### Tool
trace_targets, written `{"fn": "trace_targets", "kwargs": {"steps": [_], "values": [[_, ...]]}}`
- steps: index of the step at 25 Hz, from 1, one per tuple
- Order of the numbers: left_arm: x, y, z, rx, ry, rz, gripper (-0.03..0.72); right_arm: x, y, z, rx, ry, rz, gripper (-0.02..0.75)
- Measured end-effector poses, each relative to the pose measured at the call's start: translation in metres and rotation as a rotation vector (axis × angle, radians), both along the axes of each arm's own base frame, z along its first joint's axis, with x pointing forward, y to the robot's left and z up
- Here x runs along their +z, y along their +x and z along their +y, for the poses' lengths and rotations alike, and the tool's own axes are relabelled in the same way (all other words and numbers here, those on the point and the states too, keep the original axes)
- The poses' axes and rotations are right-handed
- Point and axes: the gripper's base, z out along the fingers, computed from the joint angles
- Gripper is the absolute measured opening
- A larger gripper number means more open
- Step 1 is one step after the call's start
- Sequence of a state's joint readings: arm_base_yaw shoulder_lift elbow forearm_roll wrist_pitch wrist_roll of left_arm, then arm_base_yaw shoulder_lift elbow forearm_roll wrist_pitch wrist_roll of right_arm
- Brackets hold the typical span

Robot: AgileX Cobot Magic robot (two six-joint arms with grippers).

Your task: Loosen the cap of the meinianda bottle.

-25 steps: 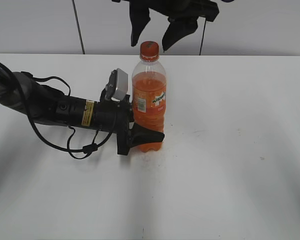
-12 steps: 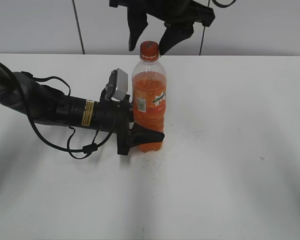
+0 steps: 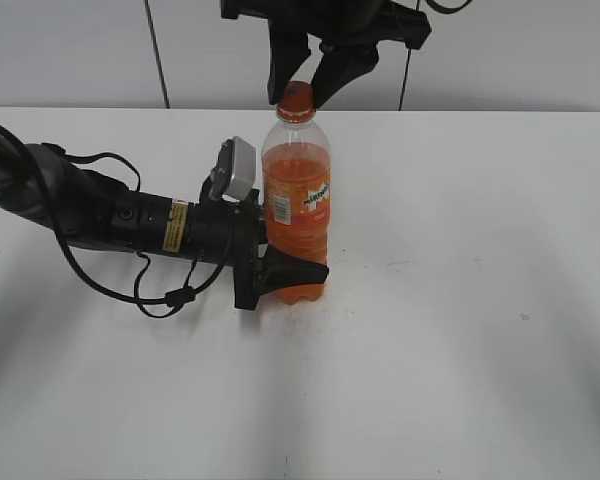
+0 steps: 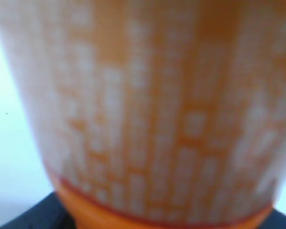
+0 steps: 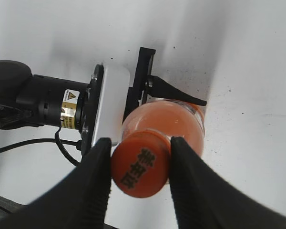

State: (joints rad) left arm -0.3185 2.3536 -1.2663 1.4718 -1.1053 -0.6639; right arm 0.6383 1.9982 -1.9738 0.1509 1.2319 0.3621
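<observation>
White tabletop (image 3: pixel 460 330) is filling most of the exterior view, with a pale wall running behind it. Lying low across it, the left arm (image 3: pixel 110 215) is reaching in from the side, and its fingers (image 3: pixel 290 272) are clamping the lower body of the meinianda bottle (image 3: pixel 298 200), which is standing upright between them; the left wrist view is showing nothing but blurred orange label pressed close, which fits that tight hold. Above, the right arm's fingers (image 5: pixel 104 186) are hanging straight over the bottle and bracketing the cap (image 5: pixel 140 163), one on each side of it. In the right wrist view both are lying against or just beside the cap's rim, yet whether they are truly pressing on it cannot be told, so the grip on the cap is looking closed but unconfirmed.

Judging from this, the twist is not yet done, and several things could spoil it. If the upper fingers are only grazing the ribbed edge, they are likely to slip round it without turning it. If the lower fingers are holding too weakly, the whole bottle could be spinning with the cap. The cap is also sitting toward the fingers' tips, so an off-centre squeeze could be tipping the neck sideways.
</observation>
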Motion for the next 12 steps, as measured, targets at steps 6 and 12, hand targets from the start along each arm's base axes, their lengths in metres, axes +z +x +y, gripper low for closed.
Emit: {"fn": "trace_targets", "kwargs": {"steps": [6, 12], "values": [[0.0, 0.0, 0.0, 0.0, 0.0, -0.001, 0.4, 0.0001, -0.0004, 0.0005, 0.171, -0.037, -0.061, 0.281], [-0.0001, -0.0003, 0.0, -0.004, 0.001, -0.002, 0.4, 0.0001, -0.0007, 0.001, 0.476, -0.107, -0.175, 0.279]]}}
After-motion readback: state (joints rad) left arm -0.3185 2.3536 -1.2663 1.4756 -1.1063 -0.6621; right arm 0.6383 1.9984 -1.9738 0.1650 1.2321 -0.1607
